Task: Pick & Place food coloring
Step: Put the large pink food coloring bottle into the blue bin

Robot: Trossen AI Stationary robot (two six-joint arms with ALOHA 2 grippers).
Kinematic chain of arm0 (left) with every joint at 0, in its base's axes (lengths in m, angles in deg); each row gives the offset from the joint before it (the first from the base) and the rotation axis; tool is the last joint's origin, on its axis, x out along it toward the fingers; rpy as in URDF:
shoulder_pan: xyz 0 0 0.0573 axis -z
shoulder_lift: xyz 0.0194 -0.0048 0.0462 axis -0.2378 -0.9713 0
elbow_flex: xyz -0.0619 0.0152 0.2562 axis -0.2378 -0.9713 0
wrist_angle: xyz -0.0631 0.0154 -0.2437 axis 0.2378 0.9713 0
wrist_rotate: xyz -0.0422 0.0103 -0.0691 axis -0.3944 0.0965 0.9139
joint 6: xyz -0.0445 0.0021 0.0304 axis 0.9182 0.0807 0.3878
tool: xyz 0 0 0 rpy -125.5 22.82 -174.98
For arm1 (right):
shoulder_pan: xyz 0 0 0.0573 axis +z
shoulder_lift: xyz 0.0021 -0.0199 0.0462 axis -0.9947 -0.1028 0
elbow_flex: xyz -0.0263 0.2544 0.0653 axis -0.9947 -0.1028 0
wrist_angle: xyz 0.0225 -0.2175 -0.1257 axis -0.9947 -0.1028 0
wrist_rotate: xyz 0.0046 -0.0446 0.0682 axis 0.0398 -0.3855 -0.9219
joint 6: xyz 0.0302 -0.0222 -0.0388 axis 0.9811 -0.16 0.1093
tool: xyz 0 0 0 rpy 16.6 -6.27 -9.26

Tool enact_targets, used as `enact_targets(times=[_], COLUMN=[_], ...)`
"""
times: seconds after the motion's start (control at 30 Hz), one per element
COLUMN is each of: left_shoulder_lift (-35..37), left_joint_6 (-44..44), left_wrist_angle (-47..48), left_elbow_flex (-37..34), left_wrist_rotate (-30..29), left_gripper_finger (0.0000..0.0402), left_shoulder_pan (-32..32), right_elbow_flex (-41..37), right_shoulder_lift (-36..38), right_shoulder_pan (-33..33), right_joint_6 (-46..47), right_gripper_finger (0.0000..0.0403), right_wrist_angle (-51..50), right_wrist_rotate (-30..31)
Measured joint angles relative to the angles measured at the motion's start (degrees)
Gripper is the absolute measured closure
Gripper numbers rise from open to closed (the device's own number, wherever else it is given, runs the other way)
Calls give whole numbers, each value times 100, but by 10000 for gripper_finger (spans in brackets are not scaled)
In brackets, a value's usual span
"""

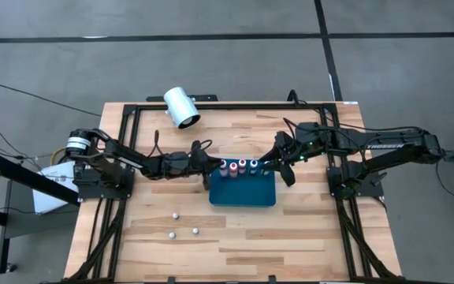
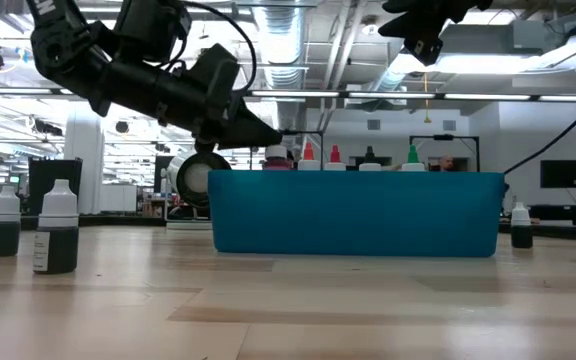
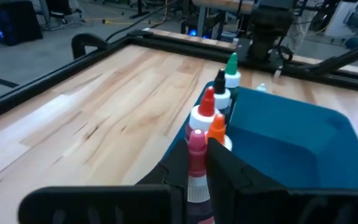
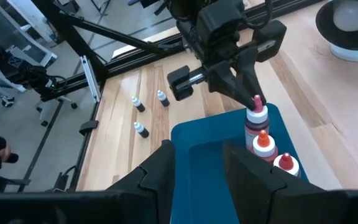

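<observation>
A blue tray (image 1: 243, 193) sits mid-table. Upright food coloring bottles line its far wall: orange-tipped (image 3: 216, 129), red-tipped (image 3: 207, 104), black-tipped (image 3: 220, 84) and green-tipped (image 3: 231, 67). My left gripper (image 3: 196, 155) is at the tray's far left corner, shut on a pink-tipped bottle (image 4: 256, 117) at the row's left end. My right gripper (image 4: 197, 163) hangs open above the tray's right part (image 1: 284, 172), with nothing between its fingers. Three more bottles (image 1: 176, 214), (image 1: 196, 231), (image 1: 171, 234) stand on the wood near the front. My left gripper pinches the pink-tipped bottle between its two fingers, at the pink tip (image 3: 196, 169), just above the cap. The fingers (image 4: 244, 87) come from the table's left, slanting slightly down. The bottle stands upright inside the tray's corner; its base is hidden, so I cannot tell whether it rests on the tray floor.
A large white cylinder (image 1: 181, 106) lies on its side at the far edge, left of centre. A black frame (image 1: 211, 105) runs round the wooden table top. In the low view, loose bottles (image 2: 56, 230), (image 2: 3, 225) stand left of the tray and one (image 2: 520, 225) right of it.
</observation>
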Motion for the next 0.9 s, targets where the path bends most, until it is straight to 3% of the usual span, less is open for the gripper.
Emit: enact_targets(times=[0.9], left_shoulder_lift=[0], left_joint_6=[-208], left_wrist_angle=[179], left_elbow_flex=[0], left_wrist_rotate=[-328], left_gripper_finger=[378], left_shoulder_pan=[-40], right_elbow_flex=[0], right_shoulder_lift=[-2], right_shoulder_pan=[-55], right_joint_6=[-155], right_gripper_finger=[281], right_wrist_angle=[5], right_wrist_rotate=[11])
